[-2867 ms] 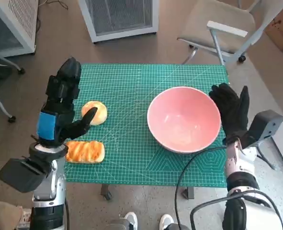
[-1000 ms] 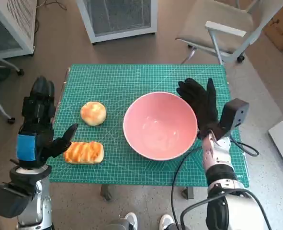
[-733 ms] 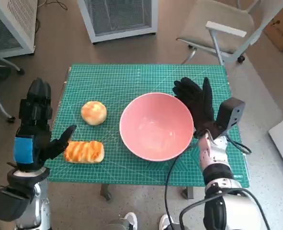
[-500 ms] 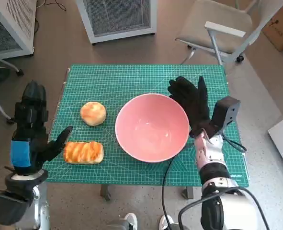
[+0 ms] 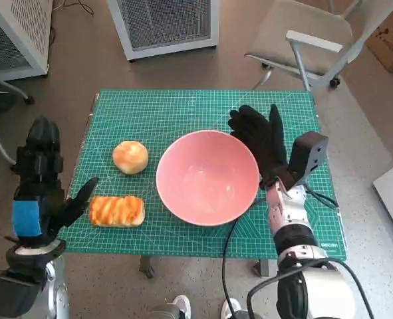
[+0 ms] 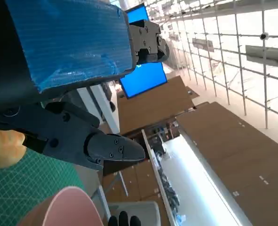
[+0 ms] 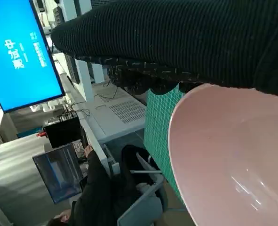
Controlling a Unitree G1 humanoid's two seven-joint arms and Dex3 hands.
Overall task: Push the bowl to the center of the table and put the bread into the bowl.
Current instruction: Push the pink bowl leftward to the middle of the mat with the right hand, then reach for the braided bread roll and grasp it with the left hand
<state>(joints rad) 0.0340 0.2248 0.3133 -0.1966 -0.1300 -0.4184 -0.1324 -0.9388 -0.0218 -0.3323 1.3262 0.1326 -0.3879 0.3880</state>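
Gloved right hand (image 5: pixel 259 143), fingers spread flat, holding nothing, pressed against the rim of the wide pink plastic bowl (image 5: pixel 207 177) to shove it across the green gridded desk (image 5: pixel 176 113). Blue-taped left hand (image 5: pixel 40 189) open, poised beside the striped golden loaf (image 5: pixel 117 210), round bun (image 5: pixel 130 157) just beyond, likely awaiting pickup.

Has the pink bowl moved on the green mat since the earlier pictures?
Yes. The pink bowl has slid left across the green mat, away from its right edge and closer to the round bread, pushed by the right hand.
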